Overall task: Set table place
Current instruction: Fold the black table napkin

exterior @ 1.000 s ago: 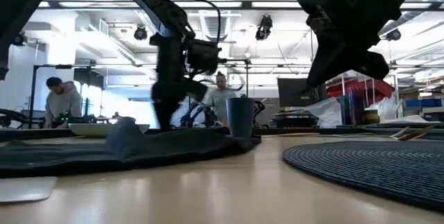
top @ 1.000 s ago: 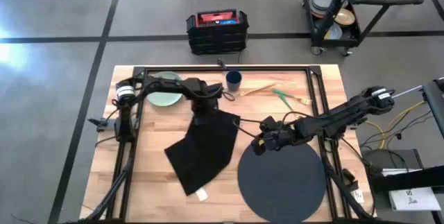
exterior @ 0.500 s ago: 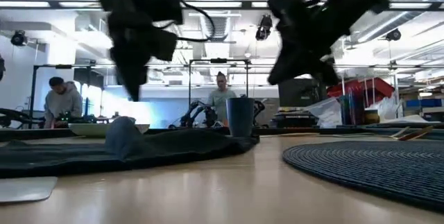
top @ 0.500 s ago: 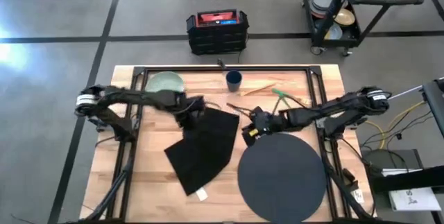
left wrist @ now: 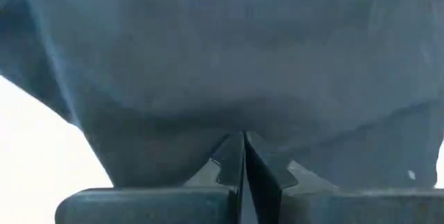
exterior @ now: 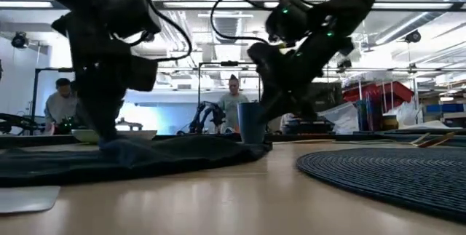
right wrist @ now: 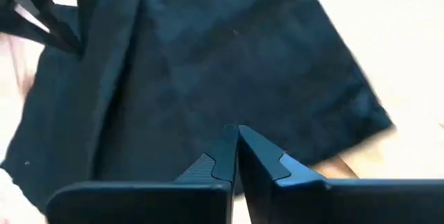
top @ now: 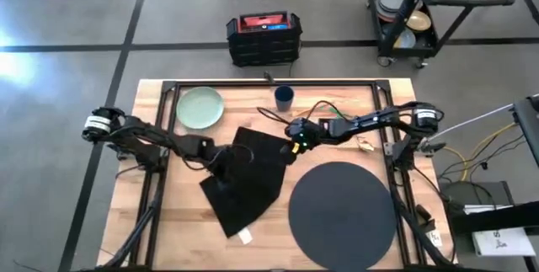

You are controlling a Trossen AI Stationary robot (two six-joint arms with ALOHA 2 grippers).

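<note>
A black napkin [top: 253, 175] lies spread on the table, left of the round dark grey placemat [top: 341, 209]. My left gripper [top: 221, 164] is shut and down on the napkin's left part [left wrist: 229, 78]. My right gripper [top: 295, 140] is shut and hovers over the napkin's far right corner [right wrist: 277, 64], clear of it in the low view [exterior: 271, 115]. The pale green plate [top: 200, 108] and the dark blue cup [top: 284, 97] stand near the far edge. My right arm partly hides the gold cutlery [exterior: 429, 140]. My left gripper comes at the napkin from above, slanting in from the table's left. Its shut fingertips [left wrist: 236, 148] meet the cloth near the napkin's left edge [exterior: 127, 148]. No cloth shows between the fingers. The napkin stays flat on the table.
A black rail frame [top: 168, 137] runs around the work area. A small white tag [top: 244, 236] lies near the front edge. Beyond the table stand a black and red case [top: 264, 36] and a black cart of dishes [top: 404, 11]. People [exterior: 231, 108] show far behind.
My left gripper has left the napkin's far corner, swung toward the table's left and near edges, and come down onto the napkin's left part. My right gripper has gone from the placemat's far rim toward the far left, to the napkin's far right corner. The napkin lies as before.
</note>
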